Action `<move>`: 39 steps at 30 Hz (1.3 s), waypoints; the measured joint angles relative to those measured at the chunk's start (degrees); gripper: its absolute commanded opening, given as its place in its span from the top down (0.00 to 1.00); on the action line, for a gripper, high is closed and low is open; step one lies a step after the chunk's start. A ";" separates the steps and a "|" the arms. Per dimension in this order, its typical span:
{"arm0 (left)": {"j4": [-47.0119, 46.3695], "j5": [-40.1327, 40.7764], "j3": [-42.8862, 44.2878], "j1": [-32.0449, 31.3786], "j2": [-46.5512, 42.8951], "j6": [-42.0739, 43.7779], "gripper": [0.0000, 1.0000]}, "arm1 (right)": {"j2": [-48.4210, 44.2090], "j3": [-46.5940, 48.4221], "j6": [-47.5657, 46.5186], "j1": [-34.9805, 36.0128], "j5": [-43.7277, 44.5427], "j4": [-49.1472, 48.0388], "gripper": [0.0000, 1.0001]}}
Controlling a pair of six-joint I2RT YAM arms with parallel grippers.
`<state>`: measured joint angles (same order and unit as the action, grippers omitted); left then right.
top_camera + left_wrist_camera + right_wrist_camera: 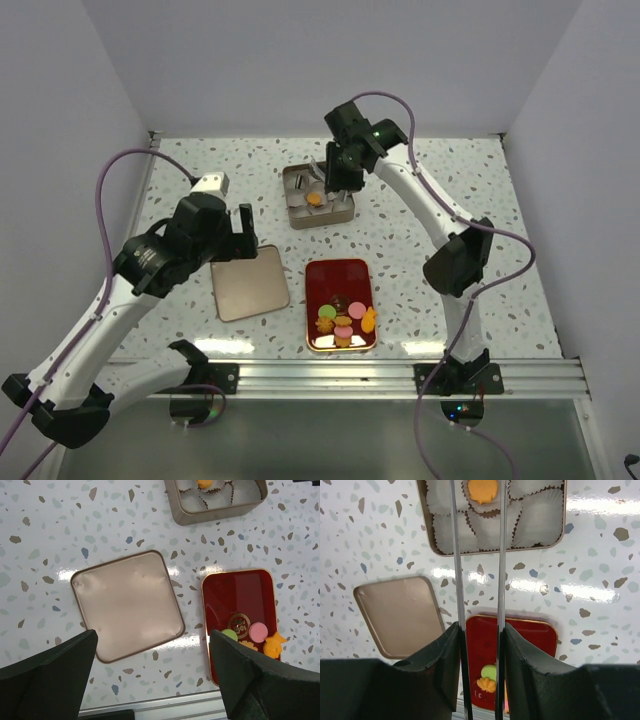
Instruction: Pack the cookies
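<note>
Several cookies [343, 322] lie at the near end of the red tray [338, 265]; the left wrist view shows a green one [229, 635], a pink one [259, 631] and an orange one [275, 645]. One orange cookie [483, 490] sits in a paper cup inside the gold tin [565, 525]. My right gripper [481, 630] is shut on the metal tongs [459, 580], whose two arms reach over the tin on either side of that cookie. My left gripper [152, 647] hangs open above the table, near the tin's lid [127, 605], holding nothing.
The tin [345, 215] stands at the back centre with white paper cups in it. Its flat lid [249, 283] lies left of the red tray. A metal rail [330, 375] runs along the near table edge. Walls close in the left, right and back.
</note>
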<state>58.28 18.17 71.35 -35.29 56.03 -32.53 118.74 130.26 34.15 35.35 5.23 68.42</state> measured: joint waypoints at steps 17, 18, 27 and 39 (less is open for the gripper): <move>0.61 1.05 0.02 0.00 3.48 -0.61 0.00 | 10.25 6.71 -0.72 -2.99 -4.48 -4.31 0.66; 0.55 1.20 0.02 0.00 3.87 -0.33 0.00 | 10.56 6.71 -0.68 -3.21 -4.79 -4.59 0.66; -0.37 2.25 1.01 0.00 7.85 2.21 0.00 | 12.26 5.73 -0.11 -3.87 -5.20 -5.97 0.62; -0.37 2.89 1.84 0.02 8.41 3.48 0.00 | 12.26 4.70 1.75 -3.93 -5.31 -8.87 0.45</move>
<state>57.91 21.06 73.19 -35.27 64.45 -29.06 131.00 134.96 35.90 31.42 -0.08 59.55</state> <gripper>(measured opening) 0.997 0.546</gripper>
